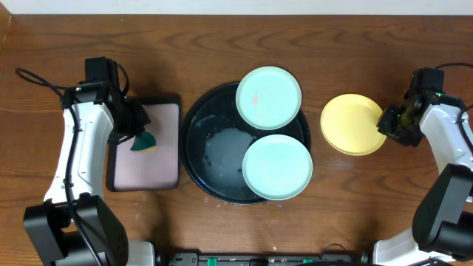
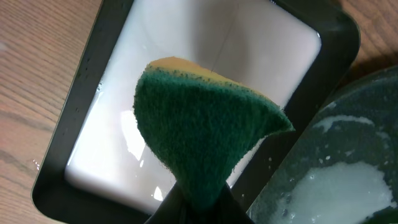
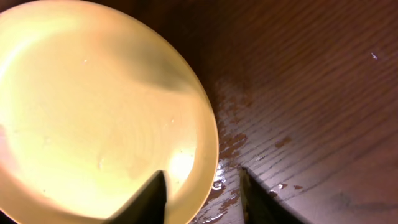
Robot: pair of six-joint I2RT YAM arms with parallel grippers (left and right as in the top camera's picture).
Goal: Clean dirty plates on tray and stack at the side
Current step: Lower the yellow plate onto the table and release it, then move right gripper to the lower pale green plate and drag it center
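The round black tray (image 1: 198, 140) lies mid-table with soapy water in it. Two mint-green plates sit on it: the far one (image 1: 268, 97) has a small reddish spot and overhangs the rim, the near one (image 1: 277, 167) looks clean. The pale yellow plate (image 1: 353, 124) lies on the table to the right of the tray. My right gripper (image 1: 386, 122) is open at its right edge, one finger over the plate (image 3: 93, 106), the other over the table (image 3: 202, 174). My left gripper (image 1: 133, 133) is shut on a green and yellow sponge (image 2: 205, 137).
The rectangular black-rimmed tray (image 1: 159, 181) with whitish soapy water in it lies left of the round tray, under the sponge; its rim also shows in the left wrist view (image 2: 93, 74). Water drops wet the wood (image 3: 230, 146) beside the yellow plate.
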